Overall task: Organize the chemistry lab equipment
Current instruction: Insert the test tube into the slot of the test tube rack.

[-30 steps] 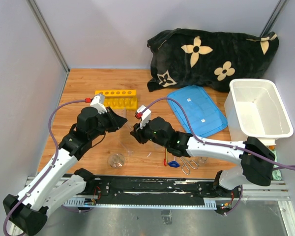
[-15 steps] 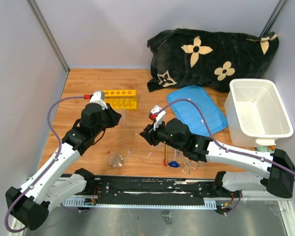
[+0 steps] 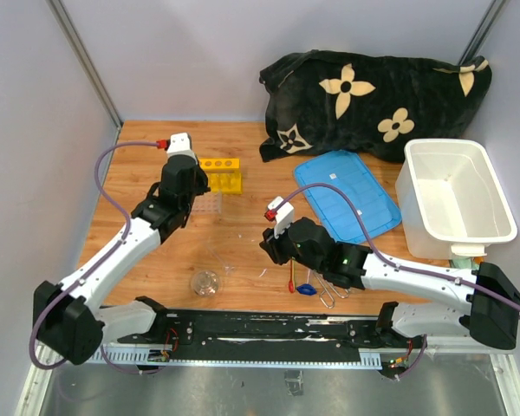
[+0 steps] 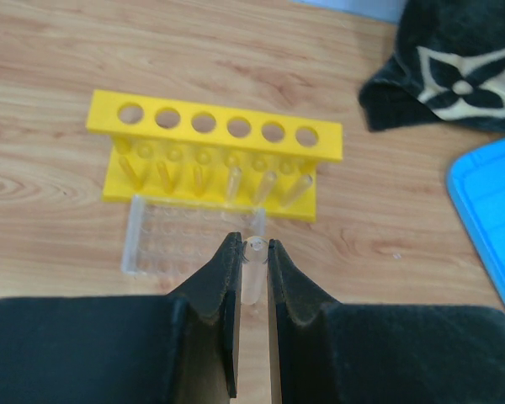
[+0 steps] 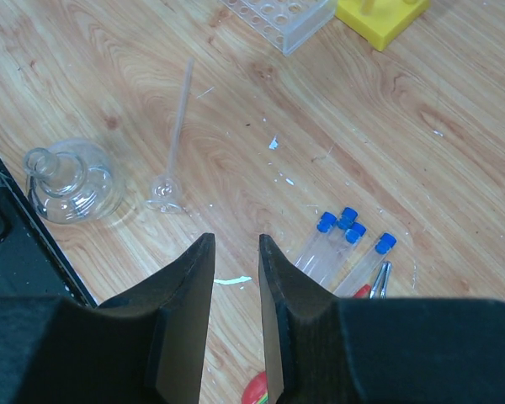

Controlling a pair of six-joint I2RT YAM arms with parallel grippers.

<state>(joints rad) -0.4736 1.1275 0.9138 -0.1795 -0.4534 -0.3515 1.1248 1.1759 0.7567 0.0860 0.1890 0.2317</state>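
Near the front, the flask and capped tubes are lying loose on the tabletop, so most tidying is waiting. The right hand is hanging open and empty above them. Farther off, the left hand is pinching a clear tube near the yellow rack, having moved toward it since a second ago.

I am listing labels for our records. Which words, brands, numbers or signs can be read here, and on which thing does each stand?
No text can be read.
Two white stickers on the blue lid: too small to read.
Black cloth: only cream flower shapes, no letters.
Yellow rack: no print visible.
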